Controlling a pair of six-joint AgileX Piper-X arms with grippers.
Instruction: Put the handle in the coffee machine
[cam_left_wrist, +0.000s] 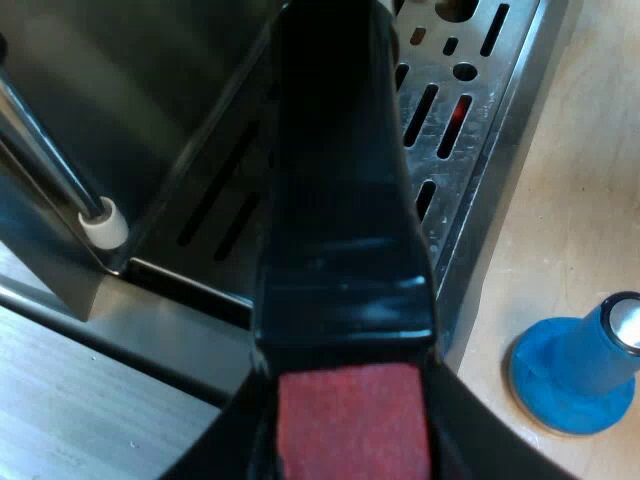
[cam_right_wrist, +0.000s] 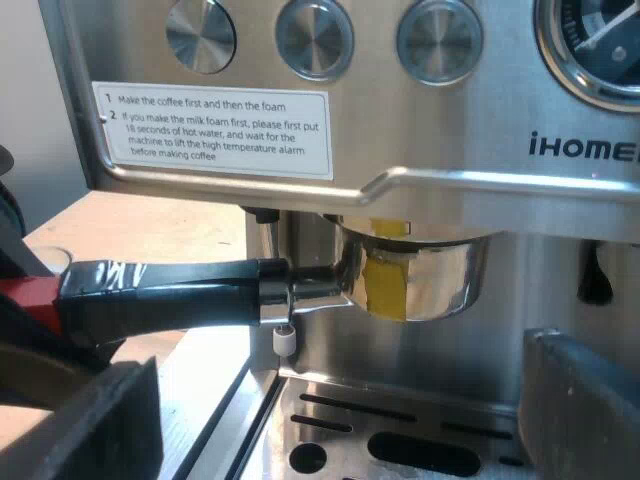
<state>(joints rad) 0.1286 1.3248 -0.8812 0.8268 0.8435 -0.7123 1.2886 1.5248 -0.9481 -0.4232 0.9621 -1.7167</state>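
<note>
The metal holder (cam_right_wrist: 440, 275) sits up under the group head at the front of the espresso machine (cam_right_wrist: 450, 150). Its dark handle (cam_right_wrist: 165, 290) sticks out sideways and ends in red (cam_right_wrist: 30, 295). My left gripper (cam_left_wrist: 345, 440) is shut on that handle (cam_left_wrist: 340, 200) at the red end (cam_left_wrist: 350, 400), with the drip tray below it. My right gripper (cam_right_wrist: 340, 420) hangs back in front of the machine, open, with nothing between its fingers (cam_right_wrist: 80, 420).
The slotted drip tray (cam_left_wrist: 470, 110) lies under the holder. A steam wand with a white tip (cam_left_wrist: 105, 225) hangs close beside the handle. A blue tamper (cam_left_wrist: 575, 375) stands on the wooden table next to the tray.
</note>
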